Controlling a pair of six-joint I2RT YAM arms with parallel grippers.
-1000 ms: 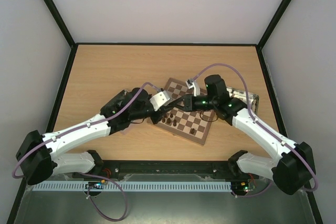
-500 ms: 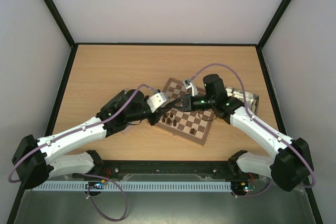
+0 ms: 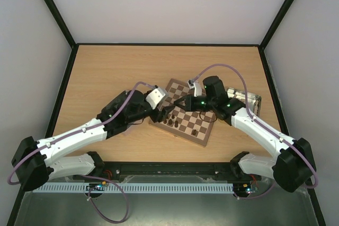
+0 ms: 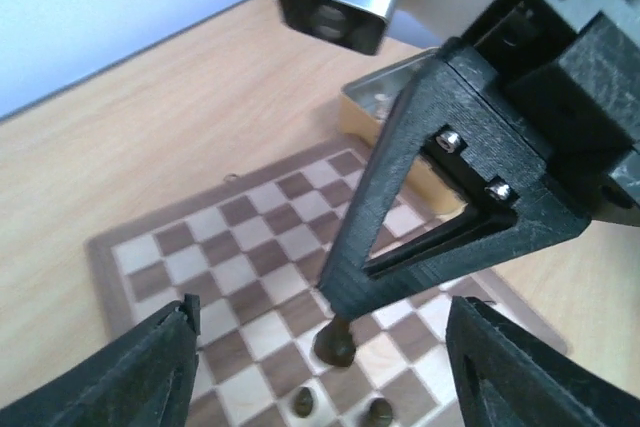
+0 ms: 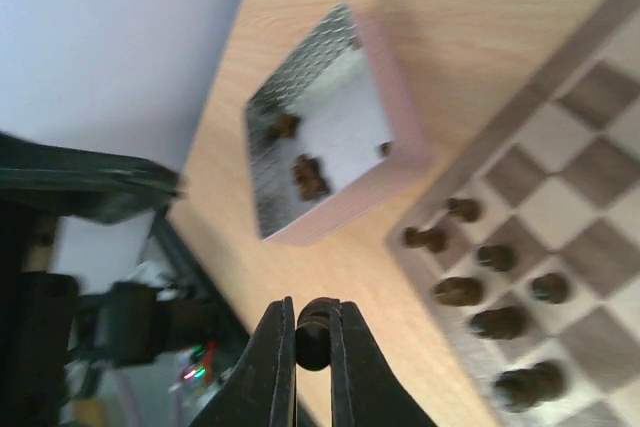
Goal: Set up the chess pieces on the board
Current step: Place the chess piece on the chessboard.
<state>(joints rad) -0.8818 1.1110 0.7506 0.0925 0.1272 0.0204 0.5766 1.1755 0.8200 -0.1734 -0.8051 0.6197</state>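
One dark chess piece [image 5: 313, 339] is pinched right at the fingertips of the right end effector [image 5: 309, 315], whose fingers are pressed together on it. The left wrist view has that piece hanging under the black fingers, over the board [image 3: 192, 115]; whether it touches a square, I can't tell.

The board lies turned at an angle, just toward 4 o'clock from the middle of the tabletop [image 3: 116, 72]. A cluster of other chess pieces [image 3: 170, 121] stands along its 9 o'clock side, with a couple more toward 6 o'clock.

The left end effector [image 4: 322, 317] is spread wide and holds nothing. It has one finger on either side of the held piece, well clear of it.

At 3 o'clock of the board, just beside it, sits a shiny tray [image 3: 249, 99], partly behind the right arm. The right wrist view picks up a second tray [image 5: 345, 202], pink-sided with a bright metal floor, close off the board's edge. A few loose pieces [image 5: 310, 177] lie inside it.

Both arms reach in from 6 o'clock and meet over the board's 10 o'clock corner.
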